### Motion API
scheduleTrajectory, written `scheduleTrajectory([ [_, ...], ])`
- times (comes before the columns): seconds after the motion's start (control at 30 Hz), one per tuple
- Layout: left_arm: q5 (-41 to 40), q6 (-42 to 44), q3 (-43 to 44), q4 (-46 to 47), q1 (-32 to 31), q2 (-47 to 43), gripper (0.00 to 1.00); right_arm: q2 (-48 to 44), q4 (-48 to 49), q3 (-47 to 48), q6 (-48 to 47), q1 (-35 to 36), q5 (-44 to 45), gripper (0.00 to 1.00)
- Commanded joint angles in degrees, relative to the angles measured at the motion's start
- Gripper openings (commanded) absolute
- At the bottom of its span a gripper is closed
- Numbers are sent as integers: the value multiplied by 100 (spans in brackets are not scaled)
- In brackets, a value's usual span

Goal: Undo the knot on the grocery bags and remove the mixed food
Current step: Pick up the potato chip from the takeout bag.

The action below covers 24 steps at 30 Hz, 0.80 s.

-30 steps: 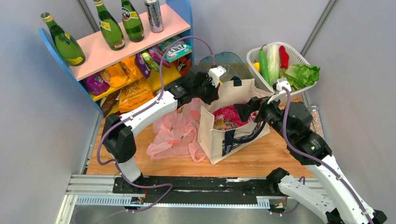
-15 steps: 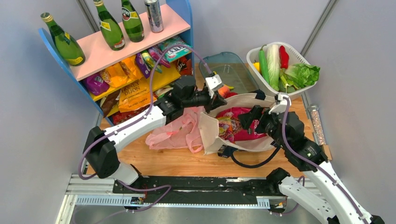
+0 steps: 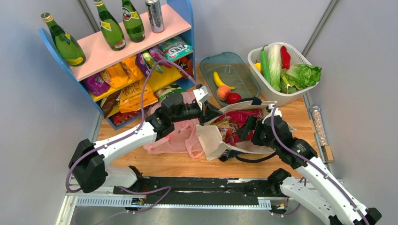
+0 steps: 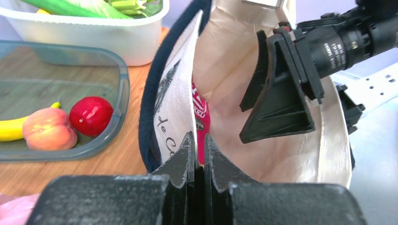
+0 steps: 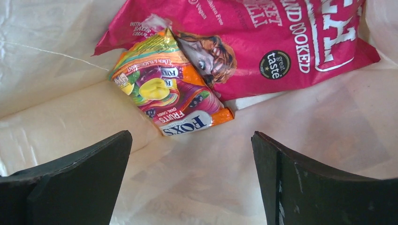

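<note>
Well, your left jaws were pinched shut on the tote's (image 4: 176, 108) rim, propping its mouth open on the worktop (image 3: 180, 163). Your right jaws hung wide open and empty inside. Just ahead lay the sweets packet (image 5: 164, 89), slanting, label end nearest; the crisp packet (image 5: 281, 37) lay crosswise behind. You needed to square up and close across its narrow width.

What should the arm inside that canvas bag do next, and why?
Probably the right gripper should ease forward and close on the Fox's sweet packet: it is open with the packet just ahead, and the left gripper pinches the tote rim, holding it open.
</note>
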Motion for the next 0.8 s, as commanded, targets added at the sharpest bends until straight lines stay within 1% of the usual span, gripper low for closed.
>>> scheduleTrajectory([
  [0.0,114,-184,549,540,-134,-458,0,-385,-95,23,473,70,549,100],
  [0.17,453,-157,621,727,-255,-645,0,-941,333,-454,847,76,1141,100],
  [0.27,711,-263,475,696,-336,-708,0,-1123,601,-822,1075,76,1528,100],
  [0.4,604,-466,122,855,-578,-884,0,-1211,949,-1224,1171,78,1752,100],
  [0.47,518,-548,30,938,-713,-926,0,-1141,1187,-1460,1194,79,1778,100],
  [0.53,437,-597,-23,994,-846,-913,0,-992,1620,-1596,1160,79,1728,100],
  [0.7,122,-623,-41,984,-956,-749,0,-764,3231,-1937,839,97,1008,100],
  [0.77,-13,-614,-22,904,-957,-708,0,-754,3871,-2103,740,120,866,100],
])
